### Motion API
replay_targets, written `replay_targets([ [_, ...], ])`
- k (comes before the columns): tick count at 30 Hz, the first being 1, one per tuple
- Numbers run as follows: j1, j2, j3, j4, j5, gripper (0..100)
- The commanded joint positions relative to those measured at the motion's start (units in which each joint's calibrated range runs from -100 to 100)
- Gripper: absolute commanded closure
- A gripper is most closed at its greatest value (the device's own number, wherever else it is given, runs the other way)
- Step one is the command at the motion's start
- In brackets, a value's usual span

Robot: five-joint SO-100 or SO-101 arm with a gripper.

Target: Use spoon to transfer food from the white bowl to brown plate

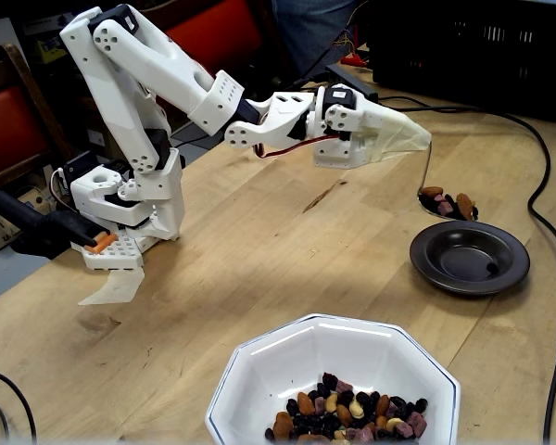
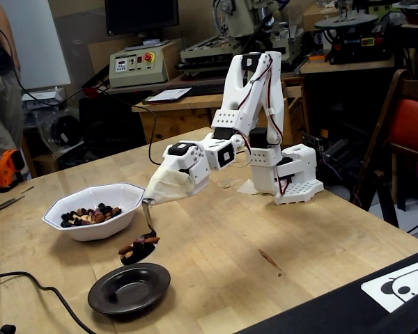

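Observation:
My gripper (image 1: pixel 423 142) (image 2: pixel 152 200) is wrapped in beige cloth that hides its fingers, and it is shut on the spoon's handle. The silver spoon (image 1: pixel 425 174) (image 2: pixel 148 221) hangs from the wrapped tip. Its bowl carries food (image 1: pixel 448 203) (image 2: pixel 138 245): nuts and dark bits. In both fixed views the loaded spoon hovers just above the far rim of the brown plate (image 1: pixel 428 252) (image 2: pixel 102 296). The white bowl (image 1: pixel 259 363) (image 2: pixel 90 230) stands apart from it on the wooden table, with more food (image 1: pixel 348 414) (image 2: pixel 90 213) heaped inside.
The arm's white base (image 1: pixel 130 215) (image 2: pixel 292 182) is fixed to the table. A black cable (image 1: pixel 548 232) (image 2: pixel 50 287) runs along the table past the plate. A printed sheet (image 2: pixel 404 282) lies at one table corner. Red chairs and workshop benches stand around.

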Motion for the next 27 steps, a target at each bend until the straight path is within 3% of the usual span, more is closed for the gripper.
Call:
replay_targets([
  [1,0.0,-3.5,-0.8,-0.9,0.2,97],
  [15,-0.3,-2.8,-0.2,-0.9,0.4,97],
  [27,-0.3,-2.8,-0.1,-0.9,5.7,97],
])
